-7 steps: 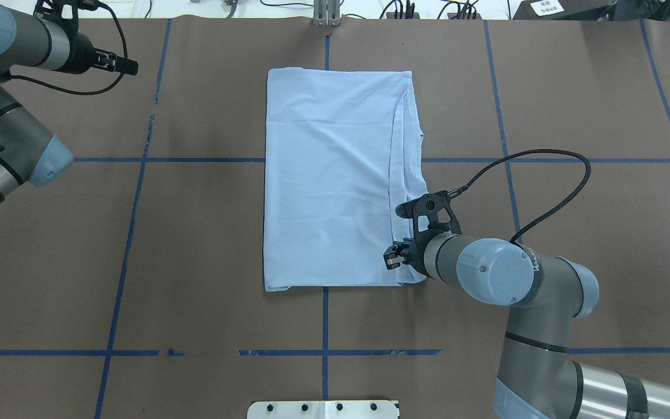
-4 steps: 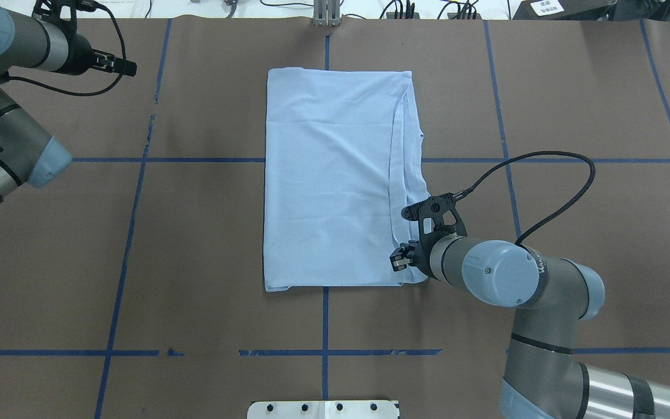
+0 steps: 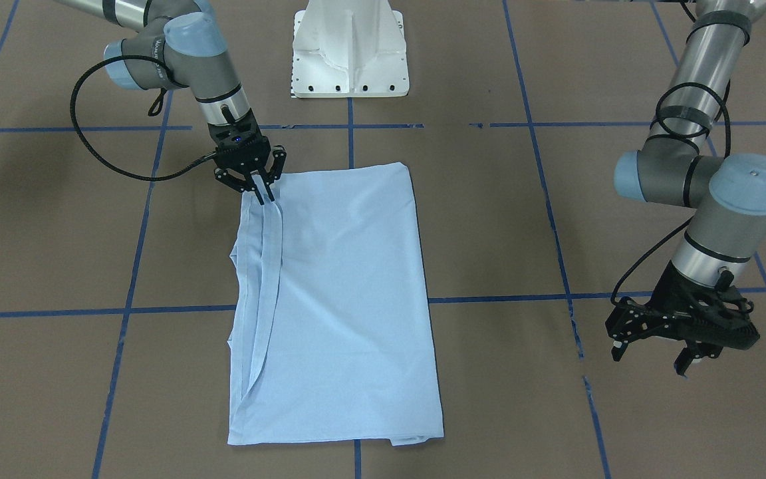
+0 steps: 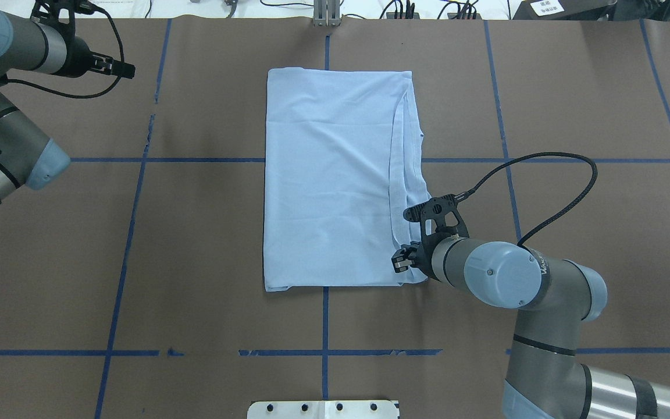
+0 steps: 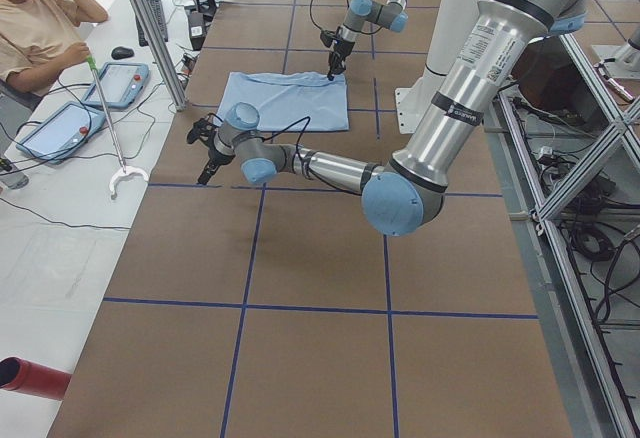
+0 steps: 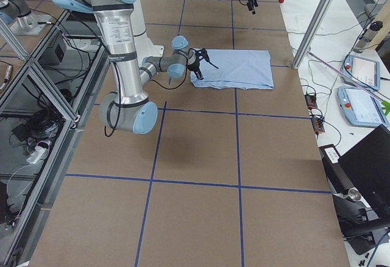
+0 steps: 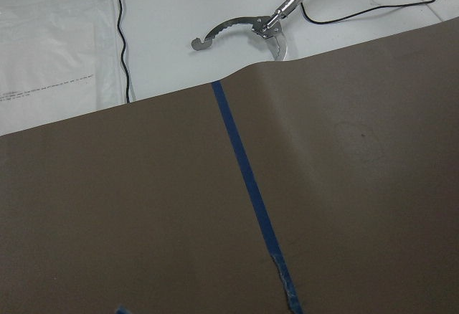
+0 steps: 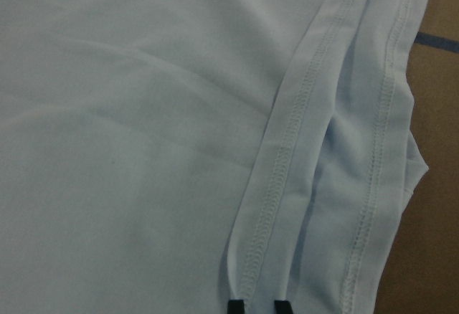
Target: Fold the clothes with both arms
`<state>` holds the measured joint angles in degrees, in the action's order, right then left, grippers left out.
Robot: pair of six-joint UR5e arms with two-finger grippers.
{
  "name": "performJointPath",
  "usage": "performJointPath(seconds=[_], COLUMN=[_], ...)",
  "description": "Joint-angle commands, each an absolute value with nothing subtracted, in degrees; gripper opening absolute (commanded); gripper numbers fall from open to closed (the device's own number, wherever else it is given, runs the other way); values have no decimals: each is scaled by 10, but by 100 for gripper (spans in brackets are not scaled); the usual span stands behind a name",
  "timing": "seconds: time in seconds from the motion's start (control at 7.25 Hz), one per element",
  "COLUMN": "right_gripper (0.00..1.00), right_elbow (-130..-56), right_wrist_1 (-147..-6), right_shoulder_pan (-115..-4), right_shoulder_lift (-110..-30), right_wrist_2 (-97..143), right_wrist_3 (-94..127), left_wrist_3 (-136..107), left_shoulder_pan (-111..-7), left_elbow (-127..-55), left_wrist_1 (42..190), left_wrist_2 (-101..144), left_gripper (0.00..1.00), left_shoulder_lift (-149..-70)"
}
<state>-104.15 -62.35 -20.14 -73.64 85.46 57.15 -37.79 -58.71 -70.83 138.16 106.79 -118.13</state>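
The light blue T-shirt (image 4: 329,186) lies folded into a tall rectangle in the middle of the table, also in the front view (image 3: 343,299). Its print and collar are hidden. My right gripper (image 4: 399,263) is low at the shirt's near right corner. In the front view it (image 3: 263,195) points down onto the doubled hem. In the right wrist view the fingertips (image 8: 235,305) stand a narrow gap apart with the hem strip (image 8: 280,185) between them. My left gripper (image 3: 649,359) is open and empty above bare table, far from the shirt, at the overhead view's far left (image 4: 124,68).
The white pedestal base (image 3: 350,46) stands at the table's near edge. The brown table cover (image 4: 573,87) carries blue tape lines. An operator (image 5: 40,28) sits past the table's far edge with a grabber stick (image 7: 251,31); tablets lie there too.
My right gripper has shifted a little toward the shirt's near right corner. My left arm has drifted slightly left. The shirt looks unchanged.
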Motion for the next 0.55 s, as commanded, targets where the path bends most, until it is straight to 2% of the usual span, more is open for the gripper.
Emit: performJointPath(seconds=[0.0,0.14,0.41], right_gripper=[18,0,0], right_elbow=[-1042,-1042,-1047], right_wrist_1=[-622,-620,-615], right_shoulder_pan=[-198,-196,-194], right_shoulder_lift=[-736,-737,-744], right_wrist_2=[853,853,846], right_wrist_3=[573,574,584], left_wrist_3=[-378,-378,-378], left_shoulder_pan=[-587,-587,-587], left_elbow=[-708,-708,-709], left_wrist_1=[1383,1383,1383], left_wrist_2=[1068,1068,1068], left_gripper=[100,100,100], left_shoulder_lift=[-1181,-1181,-1181])
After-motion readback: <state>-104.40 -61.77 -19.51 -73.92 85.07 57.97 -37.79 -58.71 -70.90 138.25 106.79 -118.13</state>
